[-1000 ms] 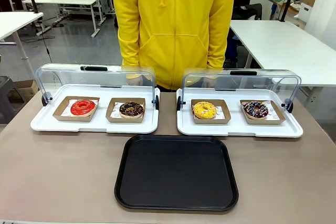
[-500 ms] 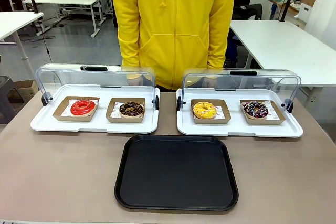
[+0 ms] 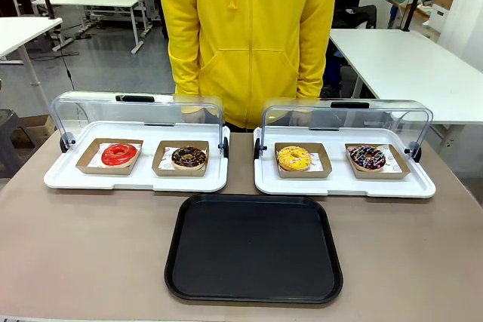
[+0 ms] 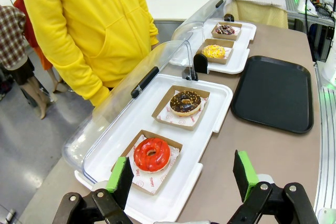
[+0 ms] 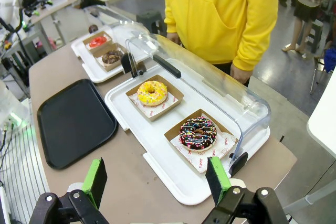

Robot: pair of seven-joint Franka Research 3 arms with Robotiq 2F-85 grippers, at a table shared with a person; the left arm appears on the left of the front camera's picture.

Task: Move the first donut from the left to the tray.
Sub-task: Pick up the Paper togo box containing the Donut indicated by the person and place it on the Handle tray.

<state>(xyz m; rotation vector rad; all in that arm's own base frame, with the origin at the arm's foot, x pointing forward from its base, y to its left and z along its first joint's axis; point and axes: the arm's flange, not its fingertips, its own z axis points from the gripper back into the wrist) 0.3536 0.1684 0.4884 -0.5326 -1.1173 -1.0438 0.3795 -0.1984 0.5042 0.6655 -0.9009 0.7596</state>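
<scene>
Left wrist view sets the red-iced donut (image 4: 151,154) in its cardboard holder (image 4: 169,141) at about 10 o'clock just beyond the spread, empty left jaws, the black tray (image 4: 273,93) well off at 2 o'clock, so the left arm is probably the nearer one.

The first donut from the left (image 3: 119,154) is sitting flat in a shallow brown cardboard holder (image 3: 94,170) lined with white paper, its glossy bright red icing facing up and its ring hole showing. The holder is resting at the left end of the left white tray (image 3: 113,185). The black tray (image 3: 253,248), rectangular with rounded corners and a low raised rim, is lying flat and bare on the table (image 3: 90,254), apart from the donut and nearer the robot's side
</scene>
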